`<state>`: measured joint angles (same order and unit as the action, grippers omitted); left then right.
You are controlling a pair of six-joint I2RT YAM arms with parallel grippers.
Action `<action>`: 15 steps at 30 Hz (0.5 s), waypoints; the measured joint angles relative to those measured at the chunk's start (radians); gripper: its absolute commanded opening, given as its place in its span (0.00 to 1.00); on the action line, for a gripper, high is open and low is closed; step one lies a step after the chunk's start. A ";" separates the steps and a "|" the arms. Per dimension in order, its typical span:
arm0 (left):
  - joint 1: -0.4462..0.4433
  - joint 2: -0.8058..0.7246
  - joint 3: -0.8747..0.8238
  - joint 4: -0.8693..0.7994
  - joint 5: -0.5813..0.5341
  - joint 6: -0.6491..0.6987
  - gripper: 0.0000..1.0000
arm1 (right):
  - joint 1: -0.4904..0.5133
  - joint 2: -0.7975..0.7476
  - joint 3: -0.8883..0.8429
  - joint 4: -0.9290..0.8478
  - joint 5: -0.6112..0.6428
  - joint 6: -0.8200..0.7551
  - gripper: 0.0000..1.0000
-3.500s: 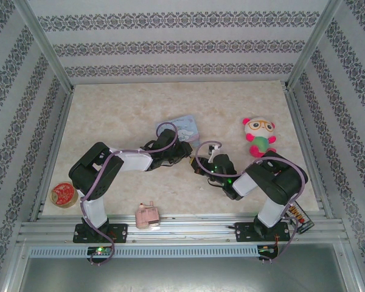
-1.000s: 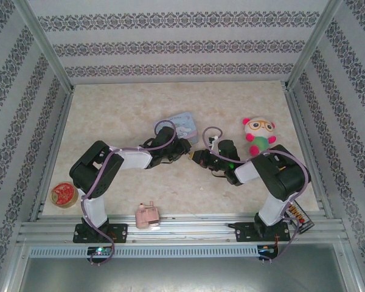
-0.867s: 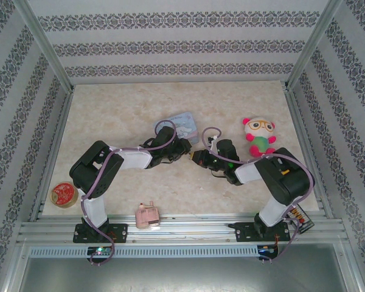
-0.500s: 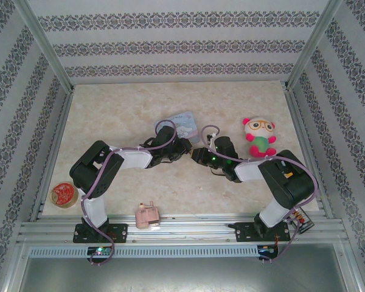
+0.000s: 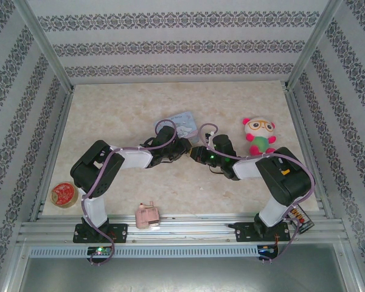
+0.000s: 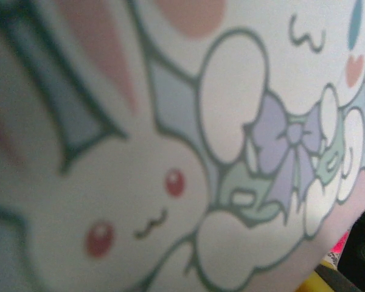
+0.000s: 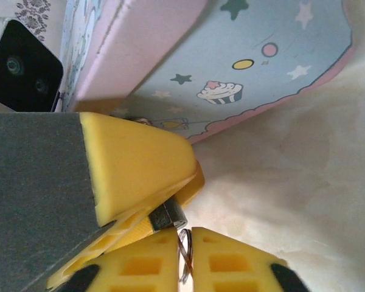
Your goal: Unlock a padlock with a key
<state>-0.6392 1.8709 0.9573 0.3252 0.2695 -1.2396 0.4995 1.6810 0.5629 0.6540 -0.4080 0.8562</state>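
In the top view my left gripper (image 5: 184,149) and right gripper (image 5: 195,152) meet tip to tip just in front of the blue cartoon tin (image 5: 184,120). In the right wrist view, the left gripper (image 7: 193,175) is shut on the padlock (image 7: 168,214), a small dark block poking out between its yellow fingers. My right gripper (image 7: 187,243) is shut on the key (image 7: 184,252); a thin metal loop shows in the narrow gap, right beside the padlock. The shackle is hidden. The tin's cartoon face (image 6: 170,152) looms very close in the left wrist view.
The tin's blue and pink side (image 7: 261,67) stands just beyond both grippers. A plush toy (image 5: 258,135) sits to the right, a pink plastic toy (image 5: 147,215) near the front rail, a red tape roll (image 5: 64,194) front left, a small multicoloured box front right.
My right gripper has moved slightly away from me, its tips still meeting the left gripper's. The left gripper has stayed beside the tin, shifting slightly.
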 measured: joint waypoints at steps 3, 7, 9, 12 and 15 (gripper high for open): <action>0.000 0.000 0.000 0.001 0.000 -0.003 0.15 | 0.000 0.000 0.000 -0.002 0.005 -0.003 0.23; 0.000 0.000 -0.002 0.005 0.003 -0.006 0.15 | 0.000 -0.010 -0.017 -0.002 0.024 -0.004 0.30; -0.001 0.000 -0.004 0.008 0.013 -0.005 0.15 | -0.001 -0.037 -0.039 0.003 0.037 -0.004 0.31; -0.003 0.000 -0.006 0.010 0.020 0.003 0.15 | -0.009 -0.101 -0.072 0.037 0.061 -0.003 0.32; -0.003 0.000 -0.008 0.013 0.023 0.005 0.15 | -0.013 -0.168 -0.099 0.058 0.080 -0.003 0.33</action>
<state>-0.6422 1.8706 0.9493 0.3378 0.2920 -1.2343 0.4862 1.5131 0.4641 0.7120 -0.3283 0.8536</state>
